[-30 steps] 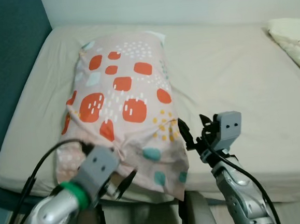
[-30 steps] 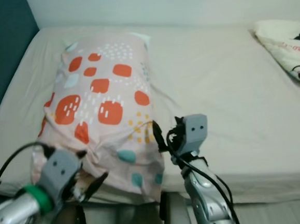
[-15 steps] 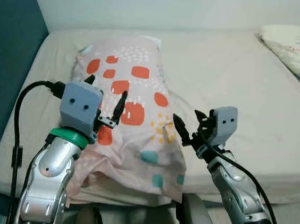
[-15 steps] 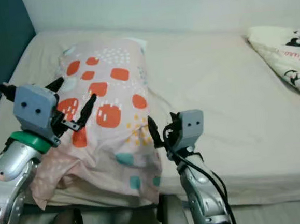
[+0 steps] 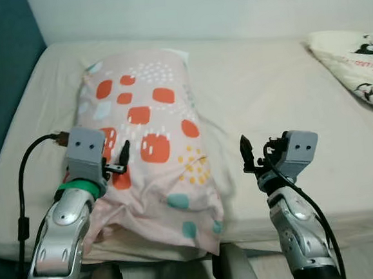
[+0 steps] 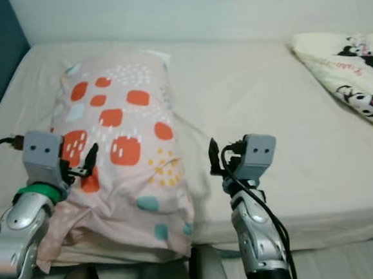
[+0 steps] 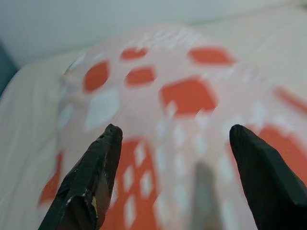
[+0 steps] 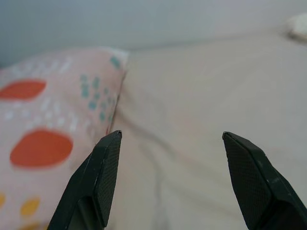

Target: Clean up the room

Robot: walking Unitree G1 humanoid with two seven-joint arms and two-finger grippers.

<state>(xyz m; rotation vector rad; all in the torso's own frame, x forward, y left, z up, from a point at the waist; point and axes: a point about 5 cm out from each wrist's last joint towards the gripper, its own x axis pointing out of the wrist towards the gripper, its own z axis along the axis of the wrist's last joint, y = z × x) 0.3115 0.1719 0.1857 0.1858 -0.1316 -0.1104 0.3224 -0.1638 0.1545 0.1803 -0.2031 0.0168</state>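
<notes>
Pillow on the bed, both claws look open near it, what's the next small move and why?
Probably keep the left claw open and raised, leave the pillow lying and move on right toward the cartoon-print blanket. That claw hovers open just above the patterned cover, whose near corner hangs over the mattress edge. The right claw is open beside the pillow's right edge, over bare sheet.

We see the cartoon-print blanket [image 6: 356, 81] cut off at the frame edge, our pillow [image 5: 149, 142] blurred in left wrist view

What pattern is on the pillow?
Pale pink pillow with orange, teal and white patches; clearest in left eye view.
</notes>
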